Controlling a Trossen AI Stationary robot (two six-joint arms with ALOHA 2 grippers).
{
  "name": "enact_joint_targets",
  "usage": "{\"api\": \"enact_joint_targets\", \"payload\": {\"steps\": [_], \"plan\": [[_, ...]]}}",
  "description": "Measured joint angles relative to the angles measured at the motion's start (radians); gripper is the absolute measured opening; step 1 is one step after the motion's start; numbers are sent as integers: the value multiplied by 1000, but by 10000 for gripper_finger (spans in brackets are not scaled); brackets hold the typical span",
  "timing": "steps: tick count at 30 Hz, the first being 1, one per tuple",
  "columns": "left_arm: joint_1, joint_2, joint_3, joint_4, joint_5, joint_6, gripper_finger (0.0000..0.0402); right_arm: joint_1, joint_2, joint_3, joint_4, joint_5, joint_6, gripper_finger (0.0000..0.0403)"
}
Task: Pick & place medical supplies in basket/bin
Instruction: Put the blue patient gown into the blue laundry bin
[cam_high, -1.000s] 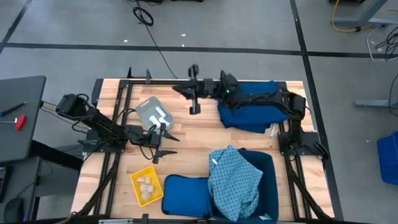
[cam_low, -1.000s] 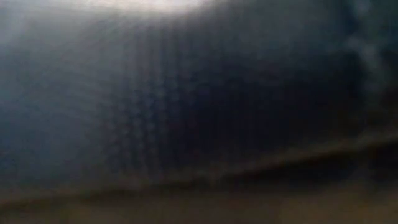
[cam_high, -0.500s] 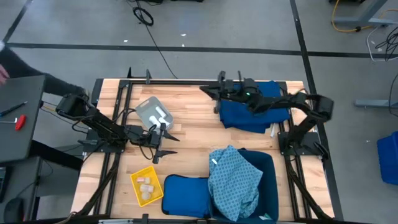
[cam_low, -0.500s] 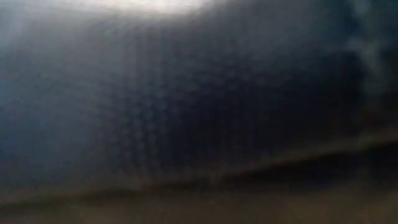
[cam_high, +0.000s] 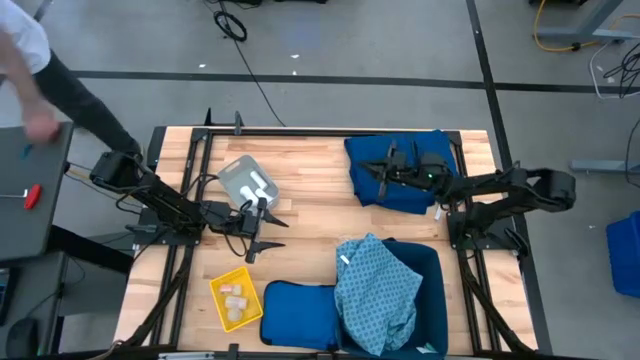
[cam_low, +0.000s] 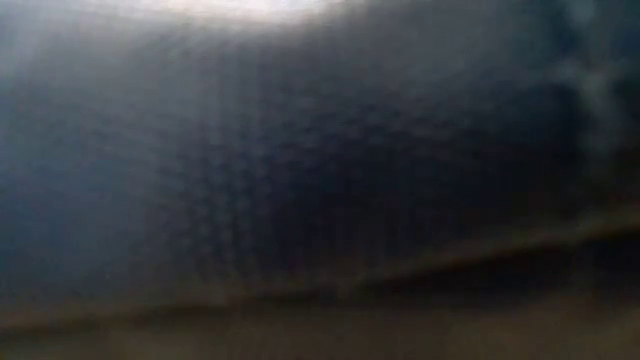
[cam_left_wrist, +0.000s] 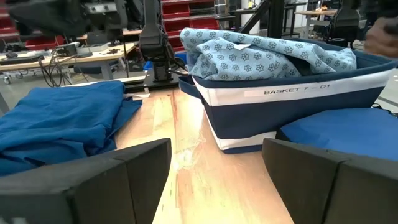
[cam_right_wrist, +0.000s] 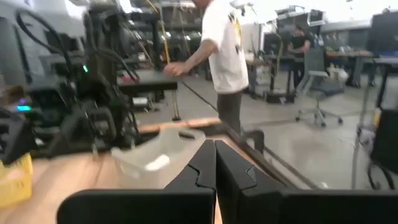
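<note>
The dark blue cloth (cam_high: 400, 178) lies crumpled on the table's far right part. The light blue patterned cloth (cam_high: 378, 290) is heaped in the large dark blue bin (cam_high: 432, 262); the left wrist view shows the cloth (cam_left_wrist: 261, 53) and the bin (cam_left_wrist: 292, 106). Pale packets (cam_high: 236, 297) lie in the yellow mesh basket (cam_high: 222, 285). White packets (cam_high: 258, 184) lie in the grey tray (cam_high: 238, 176). My left gripper (cam_high: 262, 228) (cam_left_wrist: 214, 180) hovers open by the tray. My right gripper (cam_high: 378, 165) (cam_right_wrist: 215, 165) is shut above the dark blue cloth.
A flat blue pad (cam_high: 298, 312) lies at the near edge beside the bin. A person (cam_high: 30, 60) reaches over a dark side table (cam_high: 30, 190) beyond the table's left edge. Bare wood shows in the table's middle. Something dark and blurred fills the low view.
My right arm has drawn back from the table's far middle toward the right edge; its gripper now sits over the dark blue cloth. A person has come into view at the far left. The left arm and the supplies have stayed put.
</note>
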Motion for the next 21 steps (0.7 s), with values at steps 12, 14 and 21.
{"api": "enact_joint_targets", "payload": {"steps": [12, 14, 21], "plan": [[0, 0, 0, -34, -1, -15, 256, 0, -44, -134, -146, 54, 19, 0], [0, 0, 0, -34, -3, -15, 256, 0, -44, -135, -188, 54, 19, 0], [0, 0, 0, -34, -5, -14, 256, -14, -44, -135, -367, 60, 37, 0]]}}
